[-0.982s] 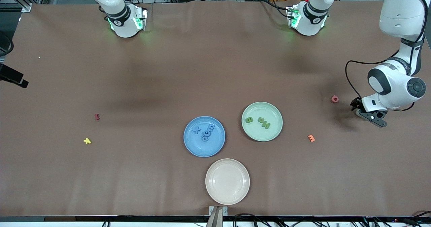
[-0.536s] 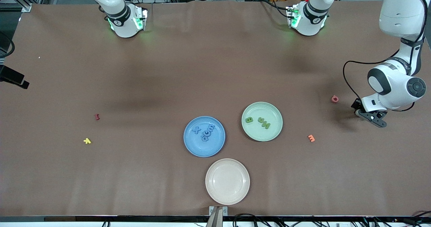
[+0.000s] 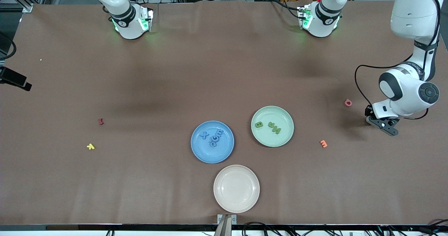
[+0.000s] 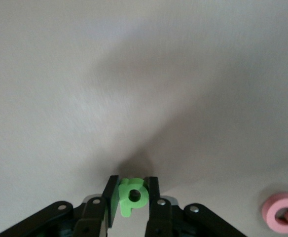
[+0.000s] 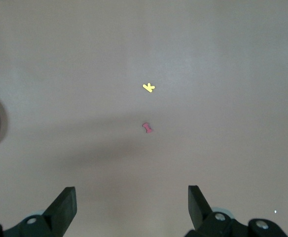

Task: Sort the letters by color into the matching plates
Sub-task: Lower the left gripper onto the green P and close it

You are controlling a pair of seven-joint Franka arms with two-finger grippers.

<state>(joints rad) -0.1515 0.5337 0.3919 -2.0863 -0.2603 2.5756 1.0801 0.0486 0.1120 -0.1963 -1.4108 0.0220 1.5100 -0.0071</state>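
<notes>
Green letter (image 4: 131, 195) sits pinched tight in the left tool (image 4: 132, 197), near the pink letter (image 4: 283, 213) at the left arm's end of the counter (image 3: 224, 71). Right tool (image 5: 131, 205) waits wide apart (holding nothing). Green plate (image 3: 285, 138) has three letters, blue plate (image 3: 199, 152) four.

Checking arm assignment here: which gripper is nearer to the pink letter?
Left. The left gripper sits beside the pink letter at the left arm's end of the table, fingers shut on a green letter. The right gripper hangs open above the red letter and yellow letter.
</notes>
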